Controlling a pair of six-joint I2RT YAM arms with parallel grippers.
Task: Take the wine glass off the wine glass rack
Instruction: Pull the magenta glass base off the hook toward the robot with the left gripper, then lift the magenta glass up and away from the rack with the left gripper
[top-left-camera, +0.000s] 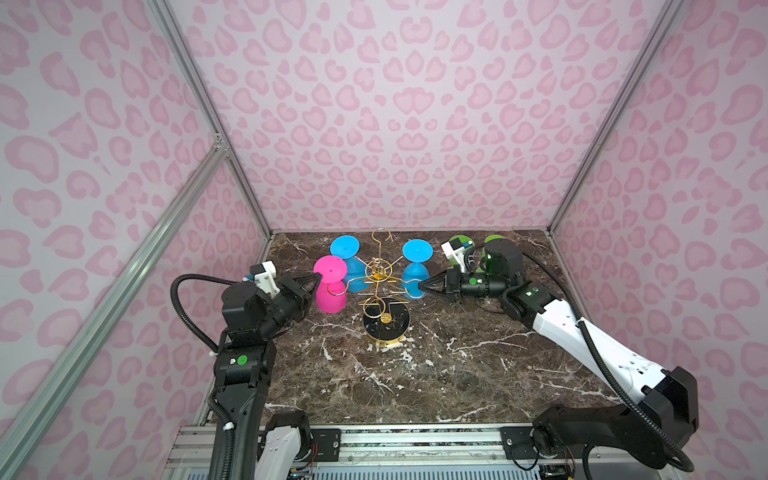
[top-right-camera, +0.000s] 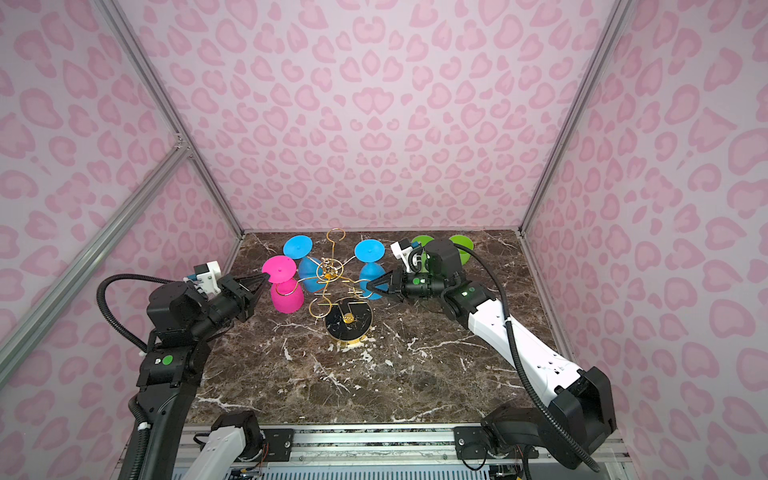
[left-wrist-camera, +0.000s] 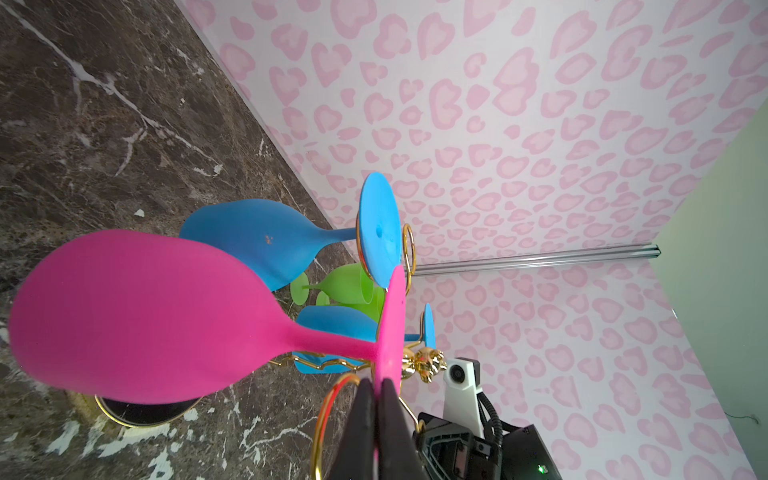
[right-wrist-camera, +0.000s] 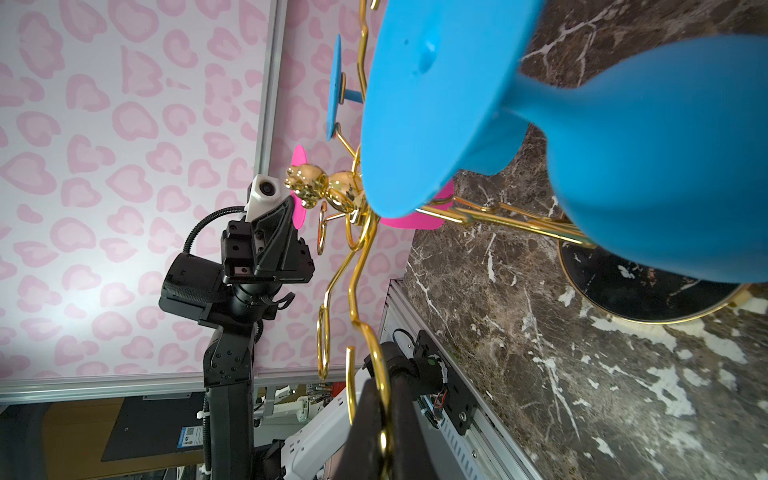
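Dark marble tabletop, pink spotted walls. Left hand pinching pink wine glass. Right hand pinching wine glass rack, clear only up close.

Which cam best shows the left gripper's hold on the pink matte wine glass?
Left wrist view: close up, the left gripper is shut on the foot rim of the pink matte wine glass. In both top views the contact is tiny. The right wrist view shows only pink slivers behind the gold wire wine glass rack.
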